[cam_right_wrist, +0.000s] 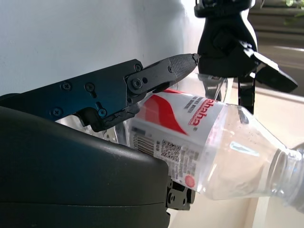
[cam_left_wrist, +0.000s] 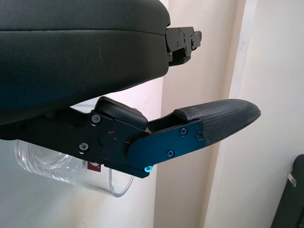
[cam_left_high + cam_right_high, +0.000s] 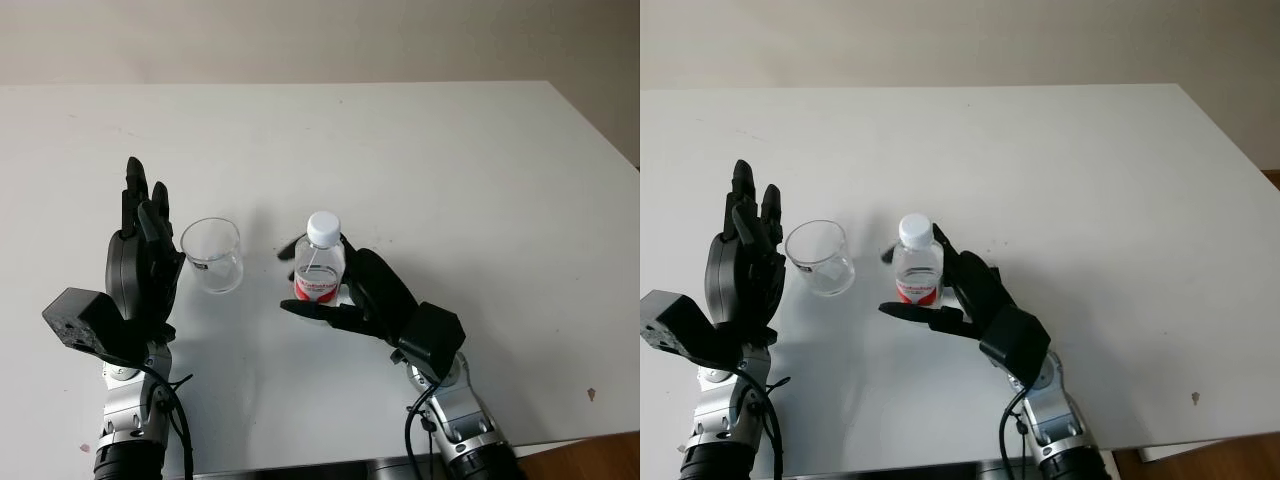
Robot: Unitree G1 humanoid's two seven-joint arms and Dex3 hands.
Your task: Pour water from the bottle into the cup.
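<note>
Clear: one cup (image 3: 212,255), one bottle (image 3: 320,268); right hand (image 3: 355,290) fingers around bottle, contact unclear; left hand (image 3: 140,265) open beside cup.

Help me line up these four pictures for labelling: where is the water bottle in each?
Left eye: bottle at centre, within the right hand.
Right eye: left of centre.
Left wrist: I cannot find it.
Right wrist: label and neck across the middle.
Shared landmark: the clear cup.

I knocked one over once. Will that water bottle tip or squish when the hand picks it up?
The bottle is tall and narrow, so a sideways nudge could probably tip it. Its clear, thin-looking plastic may dent under a hard squeeze. The right hand is around its labelled middle, which likely keeps it steadier.
</note>
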